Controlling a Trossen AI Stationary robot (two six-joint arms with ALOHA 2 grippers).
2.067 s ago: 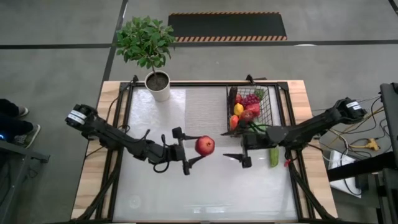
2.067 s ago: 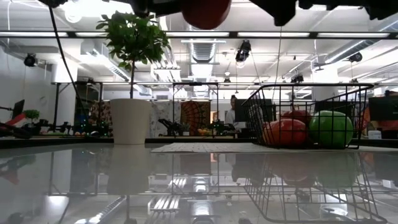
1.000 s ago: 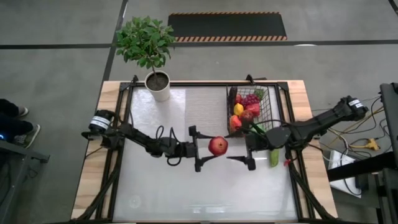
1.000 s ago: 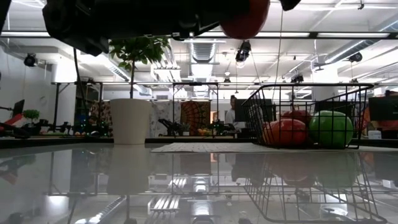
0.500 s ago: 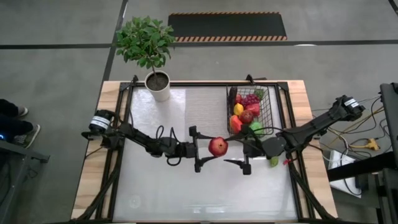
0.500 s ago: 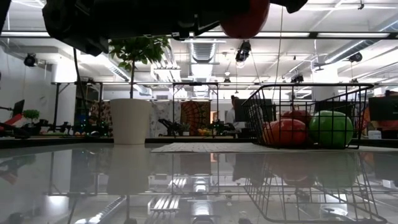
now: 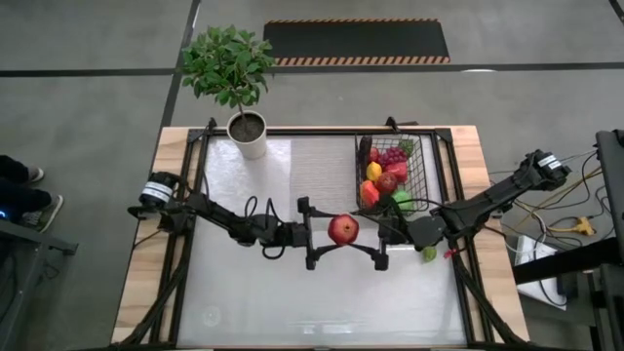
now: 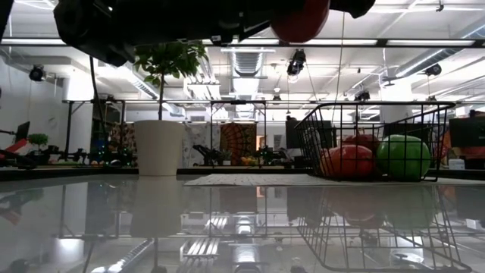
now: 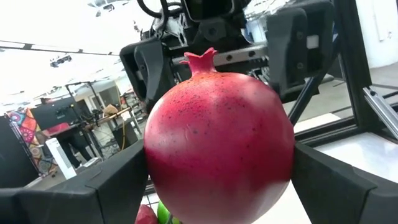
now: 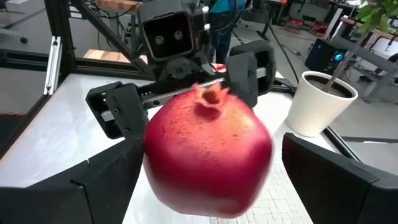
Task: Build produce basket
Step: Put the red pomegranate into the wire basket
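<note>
A: Right now the left gripper [image 7: 322, 239] is holding a red pomegranate [image 7: 342, 229] above the middle of the table [image 7: 244, 292], jaws clamped on its sides.

B: And the right gripper [image 7: 378, 241]?

A: It's closing in. Half a second ago it was just beside the fruit; now its jaws are standing apart around it, one on each side, not clamped.

B: So a handover is starting.

A: Looks like it. The right arm is sitting nearer the basket [image 7: 417, 161], which is standing at the table's far right with other produce [image 7: 380, 175] inside.

B: Any labels?

A: None readable. Potted plant [image 7: 244, 122] is standing far left.
</note>
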